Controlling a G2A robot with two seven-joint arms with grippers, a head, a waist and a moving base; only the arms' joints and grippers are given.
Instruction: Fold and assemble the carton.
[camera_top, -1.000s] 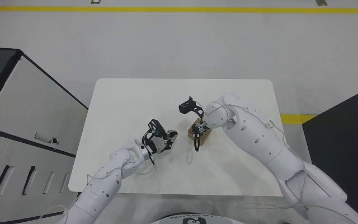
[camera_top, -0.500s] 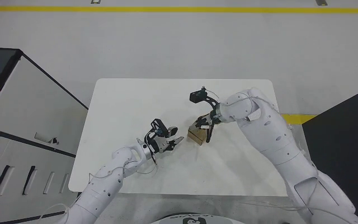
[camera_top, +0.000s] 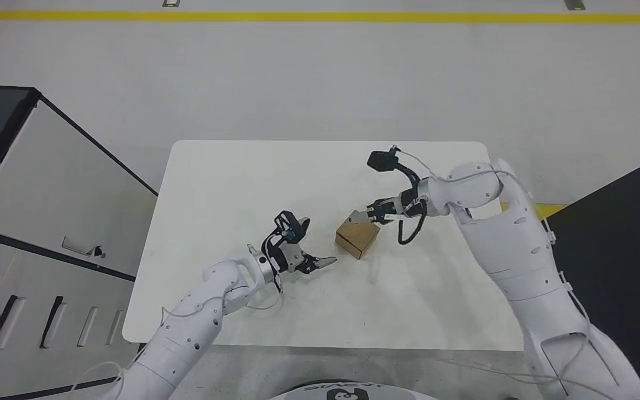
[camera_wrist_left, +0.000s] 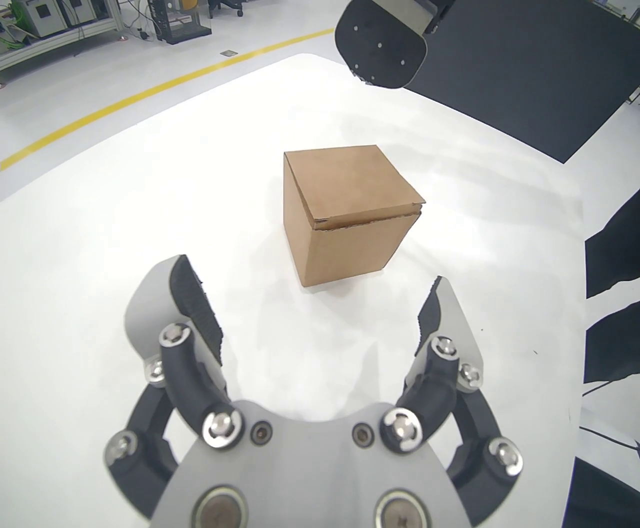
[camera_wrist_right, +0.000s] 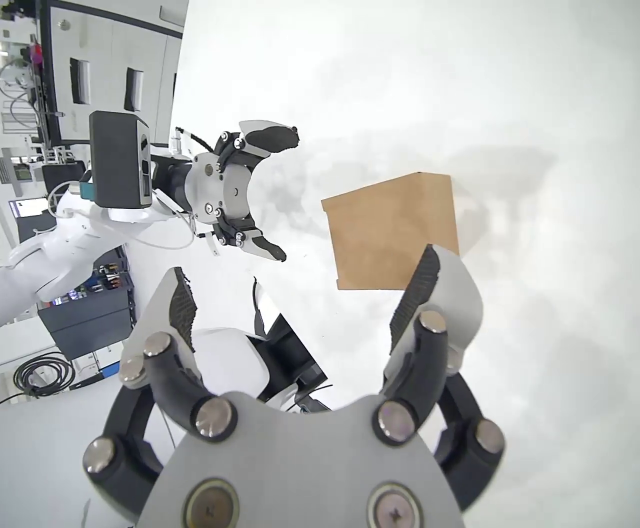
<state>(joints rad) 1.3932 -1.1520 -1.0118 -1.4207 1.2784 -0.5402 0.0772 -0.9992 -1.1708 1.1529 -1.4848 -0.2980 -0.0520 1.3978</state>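
The left gripper (camera_top: 314, 256), jaws wide and empty, sits lower left of the carton (camera_top: 356, 238); the right gripper (camera_top: 375, 213), equally wide, is just beside its upper right. The carton stands mid-frame as a shut cube, so folding looks finished. The next move is probably just drawing the right gripper further away.

Carton (camera_top: 356, 239) on table (camera_top: 230, 180) (midway), between left gripper (camera_top: 320, 256), right gripper (camera_top: 378, 213)

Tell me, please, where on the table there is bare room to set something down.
The table's far left quarter, bordered by its edges and the carton, is bare; so is the patch from carton to near edge. Crowded: mid-table, where the open left claw and right claw flank the carton.
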